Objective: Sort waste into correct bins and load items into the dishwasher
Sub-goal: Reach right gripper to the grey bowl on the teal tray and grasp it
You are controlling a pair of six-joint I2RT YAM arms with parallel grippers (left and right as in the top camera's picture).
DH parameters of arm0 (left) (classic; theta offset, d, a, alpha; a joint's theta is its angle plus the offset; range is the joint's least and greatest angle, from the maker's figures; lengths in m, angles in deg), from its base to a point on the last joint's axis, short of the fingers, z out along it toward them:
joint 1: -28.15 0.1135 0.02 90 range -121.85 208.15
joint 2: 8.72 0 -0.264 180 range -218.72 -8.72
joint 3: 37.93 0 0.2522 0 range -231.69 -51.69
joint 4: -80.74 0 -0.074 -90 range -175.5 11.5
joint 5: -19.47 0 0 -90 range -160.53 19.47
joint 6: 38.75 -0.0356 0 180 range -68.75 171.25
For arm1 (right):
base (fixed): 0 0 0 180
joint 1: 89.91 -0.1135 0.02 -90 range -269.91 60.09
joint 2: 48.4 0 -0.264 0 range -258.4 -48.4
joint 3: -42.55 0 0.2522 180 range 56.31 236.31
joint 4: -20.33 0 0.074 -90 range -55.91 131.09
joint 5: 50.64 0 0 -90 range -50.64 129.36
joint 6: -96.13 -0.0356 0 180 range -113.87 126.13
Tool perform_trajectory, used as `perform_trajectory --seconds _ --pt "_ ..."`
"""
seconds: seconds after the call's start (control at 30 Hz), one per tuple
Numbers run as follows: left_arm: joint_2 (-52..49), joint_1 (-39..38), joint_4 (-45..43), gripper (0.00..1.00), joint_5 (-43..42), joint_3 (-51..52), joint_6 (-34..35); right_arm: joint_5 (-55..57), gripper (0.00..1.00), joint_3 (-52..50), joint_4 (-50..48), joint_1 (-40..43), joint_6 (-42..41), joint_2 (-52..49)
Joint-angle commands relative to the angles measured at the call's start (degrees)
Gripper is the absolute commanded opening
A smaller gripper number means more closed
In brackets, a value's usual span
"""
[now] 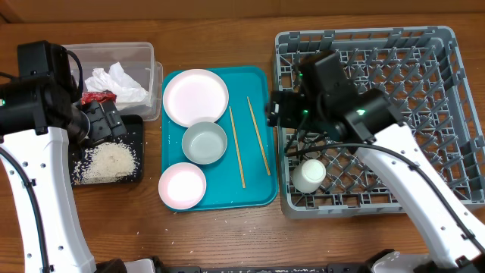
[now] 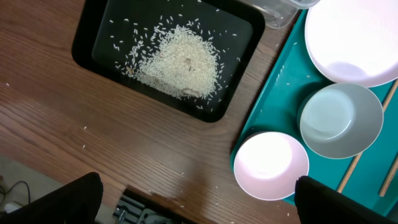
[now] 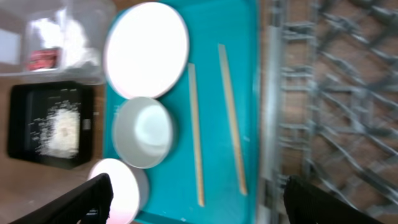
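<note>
The clear tub (image 1: 144, 54) holds the white napkin (image 1: 117, 82) and the red wrapper (image 1: 97, 97). Beside it, rice crumbs (image 2: 177, 62) are heaped in the black tray (image 2: 93, 37). On the teal tray lie a white plate (image 1: 195, 97), a grey bowl (image 1: 204, 142), a pink bowl (image 1: 182, 185) and two chopsticks (image 3: 196, 134). A small white cup (image 1: 309, 174) stands in the grey dish rack (image 1: 424, 45). My left gripper (image 2: 199, 202) hangs open and empty near the black tray. Over the rack's left wall, my right gripper (image 3: 205, 205) is open and empty, to the right of the chopsticks' far ends.
The teal serving tray (image 1: 258, 189) lies between the bins and the rack. A few rice grains are scattered on the wooden table (image 2: 124, 143) in front of the black tray. The rack's upright pegs (image 3: 336, 93) stand just right of my right gripper.
</note>
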Motion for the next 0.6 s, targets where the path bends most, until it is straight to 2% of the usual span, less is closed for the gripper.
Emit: perform_trajectory --seconds 0.0,0.17,0.47,0.57 --pt "-0.31 -0.04 -0.07 1.00 0.72 0.46 0.55 -4.20 0.88 1.09 -5.18 -2.38 0.81 -5.70" --pt "-0.31 -0.04 -0.07 1.00 0.72 0.46 0.55 -7.32 0.82 1.09 -12.61 -4.68 -1.27 -14.36" --pt "-0.31 -0.07 -0.07 1.00 0.72 0.46 0.55 -8.59 0.57 1.09 -18.75 -7.98 -6.25 -28.09" --pt "-0.31 -0.04 -0.07 1.00 0.72 0.46 0.55 -10.19 0.46 1.09 -19.69 -8.83 -6.78 -31.08"
